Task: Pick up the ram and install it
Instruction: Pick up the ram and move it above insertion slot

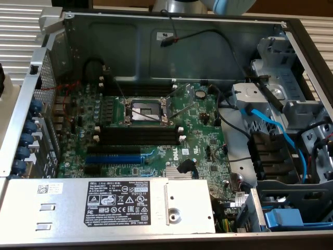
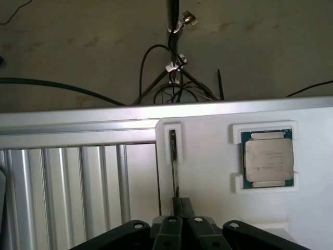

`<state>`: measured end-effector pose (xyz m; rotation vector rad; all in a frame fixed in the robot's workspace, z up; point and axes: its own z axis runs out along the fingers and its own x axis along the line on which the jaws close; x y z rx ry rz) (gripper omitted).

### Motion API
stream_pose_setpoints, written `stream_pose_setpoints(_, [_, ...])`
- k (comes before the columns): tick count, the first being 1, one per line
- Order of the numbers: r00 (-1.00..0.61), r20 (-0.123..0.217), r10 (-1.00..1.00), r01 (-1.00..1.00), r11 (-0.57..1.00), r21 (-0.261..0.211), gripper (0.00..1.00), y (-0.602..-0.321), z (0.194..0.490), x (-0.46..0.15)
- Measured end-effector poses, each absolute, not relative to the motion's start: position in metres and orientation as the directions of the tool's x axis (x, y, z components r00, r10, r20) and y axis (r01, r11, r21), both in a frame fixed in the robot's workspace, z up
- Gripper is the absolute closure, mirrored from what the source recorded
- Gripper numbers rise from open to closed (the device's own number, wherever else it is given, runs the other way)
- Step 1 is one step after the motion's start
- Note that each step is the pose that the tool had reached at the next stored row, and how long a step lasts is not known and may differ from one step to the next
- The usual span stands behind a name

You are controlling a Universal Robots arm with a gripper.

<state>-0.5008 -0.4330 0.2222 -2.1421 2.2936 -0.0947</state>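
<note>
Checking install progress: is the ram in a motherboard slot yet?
Out: the ram stands edge-on in a white holder, the gripper shut on nothing.

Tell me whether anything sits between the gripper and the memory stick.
Nothing visible does. The gripper is shut on nothing, by the near end of the memory stick, which stands on edge in its white holder; the processor lies apart in its own holder.
</note>
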Motion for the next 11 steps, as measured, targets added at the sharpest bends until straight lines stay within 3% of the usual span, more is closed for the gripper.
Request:
stream_pose_setpoints(9, [-0.069, 0.04, -0.997, -0.997, 0.067, -0.045, 0.88, -0.433, 0.2221, -0.5007])
stream_pose_setpoints(10, [-0.069, 0.04, -0.997, -0.997, 0.067, -0.045, 0.82, -0.433, 0.2221, -0.5007])
stream_pose_setpoints(11, [-0.069, 0.04, -0.997, -0.997, 0.067, -0.045, 0.82, -0.433, 0.2221, -0.5007])
